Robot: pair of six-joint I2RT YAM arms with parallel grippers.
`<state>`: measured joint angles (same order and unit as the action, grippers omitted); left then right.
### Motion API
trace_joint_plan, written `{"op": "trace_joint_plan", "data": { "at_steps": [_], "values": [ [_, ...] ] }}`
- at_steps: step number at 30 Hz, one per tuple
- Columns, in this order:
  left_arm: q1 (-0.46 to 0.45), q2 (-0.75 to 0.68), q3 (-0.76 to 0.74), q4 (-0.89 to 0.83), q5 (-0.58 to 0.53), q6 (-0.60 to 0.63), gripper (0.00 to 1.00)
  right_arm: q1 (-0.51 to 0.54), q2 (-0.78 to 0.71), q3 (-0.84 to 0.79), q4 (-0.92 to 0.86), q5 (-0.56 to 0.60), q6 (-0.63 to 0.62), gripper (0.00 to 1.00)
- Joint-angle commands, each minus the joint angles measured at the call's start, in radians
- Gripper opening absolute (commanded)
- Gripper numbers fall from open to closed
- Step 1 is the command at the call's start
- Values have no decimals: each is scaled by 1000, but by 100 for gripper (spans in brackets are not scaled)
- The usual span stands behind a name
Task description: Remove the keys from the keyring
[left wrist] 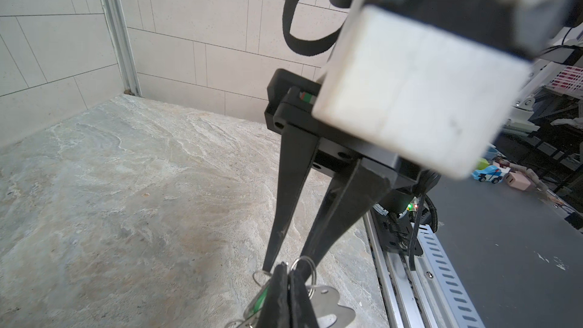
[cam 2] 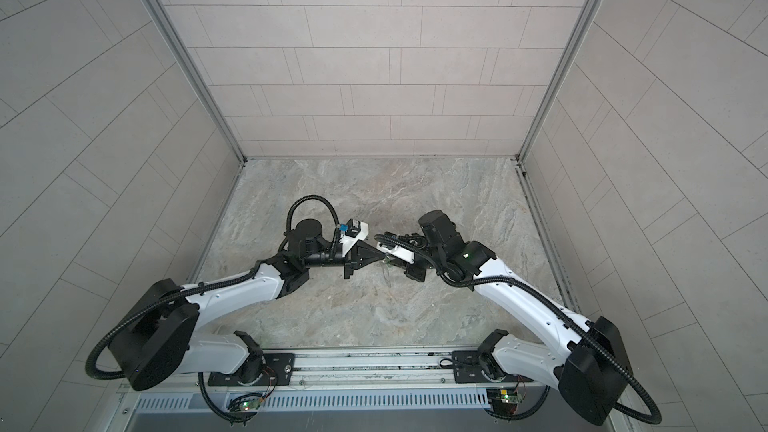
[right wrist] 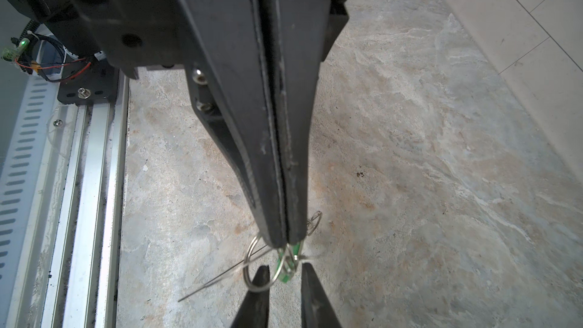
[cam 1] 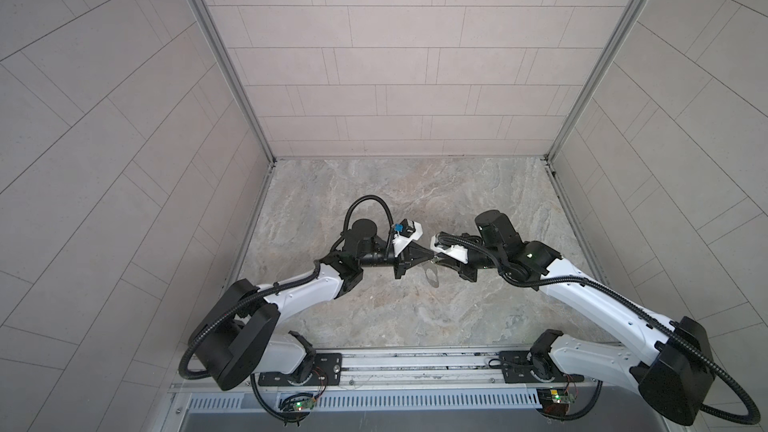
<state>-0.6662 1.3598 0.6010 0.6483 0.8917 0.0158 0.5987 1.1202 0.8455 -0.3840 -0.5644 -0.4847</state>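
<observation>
Right fingers (right wrist: 260, 282) flanking keys (right wrist: 284, 274), wrist-only.

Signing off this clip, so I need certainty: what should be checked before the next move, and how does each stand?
1. The left gripper shut on the keyring: ok.
2. Keyring lifted off the table: ok.
3. The green key between the right gripper's fingers: ok.
4. The right gripper closed on the green key: not ok, jaws apart.
5. Which wire loop carries the green key: cannot tell.
</observation>
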Motion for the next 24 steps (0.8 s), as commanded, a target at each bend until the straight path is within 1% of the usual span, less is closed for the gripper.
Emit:
{"op": "trace_joint_plan", "data": {
  "at_steps": [1, 5, 10, 17, 21, 24],
  "values": [
    [-7, -3, 31, 16, 32, 6, 0, -9, -3, 25, -9, -18, -20, 21],
    [-8, -4, 36, 12, 37, 7, 0, -21, -9, 23, -13, -14, -24, 24],
    [-9, -1, 40, 8, 38, 12, 0, -25, -16, 32, -10, -68, -26, 24],
    [-13, 5, 45, 7, 42, 15, 0, -25, 1, 40, -6, -111, -29, 22],
    [-14, 7, 48, 5, 42, 16, 0, -25, 16, 44, -22, -121, -49, 20],
    [-14, 6, 48, 2, 42, 16, 0, -25, 22, 52, -42, -110, -60, 14]
  ]
}}
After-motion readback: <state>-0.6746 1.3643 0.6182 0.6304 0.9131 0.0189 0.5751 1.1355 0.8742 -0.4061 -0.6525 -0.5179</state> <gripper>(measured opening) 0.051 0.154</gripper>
